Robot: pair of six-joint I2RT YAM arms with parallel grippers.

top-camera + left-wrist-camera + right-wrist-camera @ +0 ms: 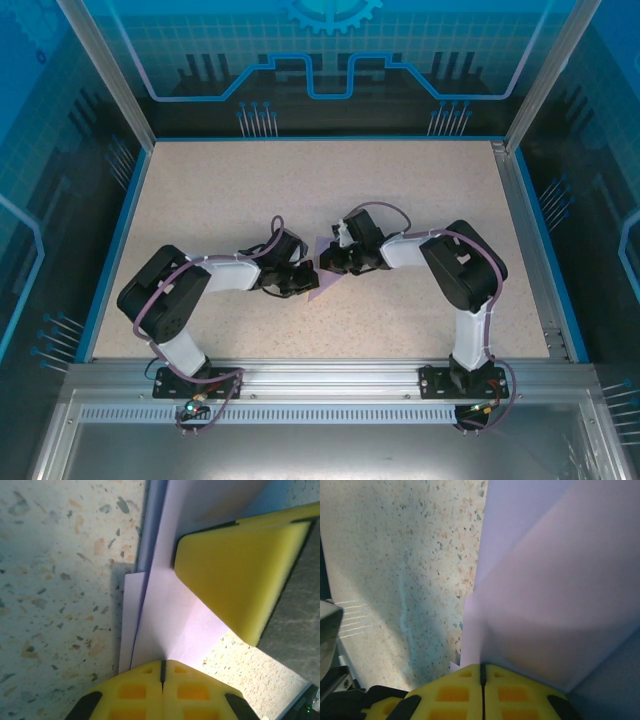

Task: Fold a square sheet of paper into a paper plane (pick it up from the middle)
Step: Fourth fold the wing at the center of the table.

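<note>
The paper [170, 630] lies on the table [300, 180], near its middle, between my two arms. My left gripper [162, 675] pinches its left edge, and my right gripper [482, 675] pinches it opposite.

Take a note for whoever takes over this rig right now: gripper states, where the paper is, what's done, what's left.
Left gripper: jaws shut on the sheet of paper.
Right gripper: jaws shut on it too, from the other side.
Paper is at the middle of the table, partly folded, layers overlapping.
No finished plane yet; remaining folds still to do.
</note>
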